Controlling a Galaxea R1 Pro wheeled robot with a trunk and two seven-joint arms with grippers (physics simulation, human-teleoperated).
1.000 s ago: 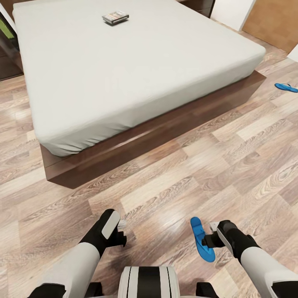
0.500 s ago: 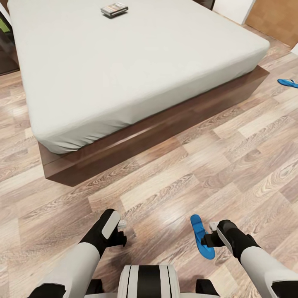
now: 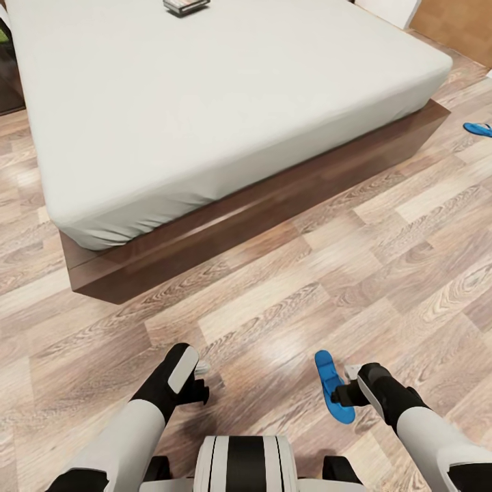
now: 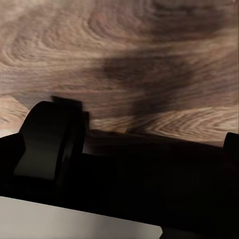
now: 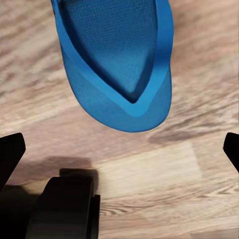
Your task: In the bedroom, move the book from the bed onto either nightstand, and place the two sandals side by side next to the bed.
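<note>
- Book (image 3: 186, 6) lying on the bed (image 3: 205, 102), far up at 12 o'clock near the mattress's far side. Not on a nightstand, so that half of the job reads as undone.
- One sandal (image 3: 333, 386) down at 5 o'clock, lying on the floor (image 3: 287, 287), heel toward the bed but well apart from the frame.
- Second sandal (image 3: 478, 128) out at 2 o'clock on the planks past the bed's corner, well apart from the first. Pair not side by side; placement left to do.
- Right gripper (image 3: 345, 393) low beside that near sandal, forearm angled inward, not gripping it; from the wrist camera, blue sole (image 5: 117, 59) just ahead, fingertips wide at the margins, so jaw state cannot be told for sure.
- Left gripper (image 3: 200, 381) hanging low at 7 o'clock over bare floor, holding nothing; spread or pressed together, impossible to tell.
</note>
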